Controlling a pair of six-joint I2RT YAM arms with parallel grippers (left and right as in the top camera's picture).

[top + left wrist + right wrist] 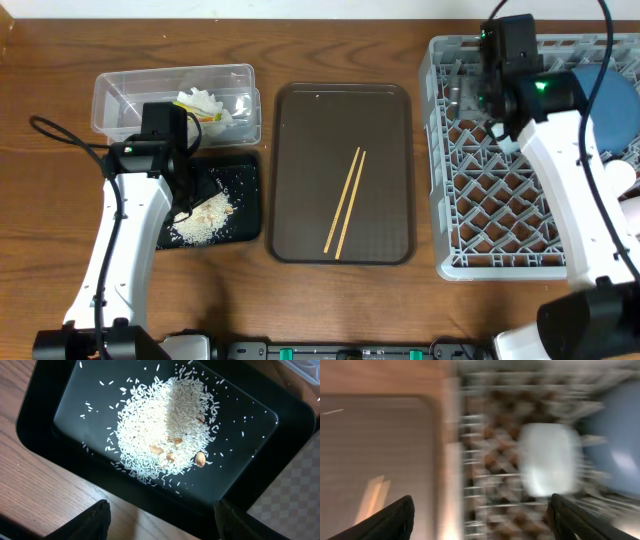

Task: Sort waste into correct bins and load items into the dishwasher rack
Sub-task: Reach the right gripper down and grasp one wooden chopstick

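Note:
The clear tub [120, 100] at the back left holds crumpled white tissue [205, 103] and a bit of yellow-green wrapper [207, 117]. The black tray [248, 175] in front of it holds a pile of rice scraps [205, 218], also seen in the left wrist view [165, 430]. My left gripper [162, 510] is open and empty, above the tray. Two chopsticks [345, 203] lie on the brown tray. The grey rack [500, 200] holds the blue dish [615, 100] and a white cup [547, 460]. My right gripper [482, 510] is open and empty over the rack's left side.
The brown serving tray [300, 180] lies in the middle between the black tray and the rack. More white dishware [625, 185] shows at the rack's right edge, partly hidden by my right arm. The right wrist view is blurred.

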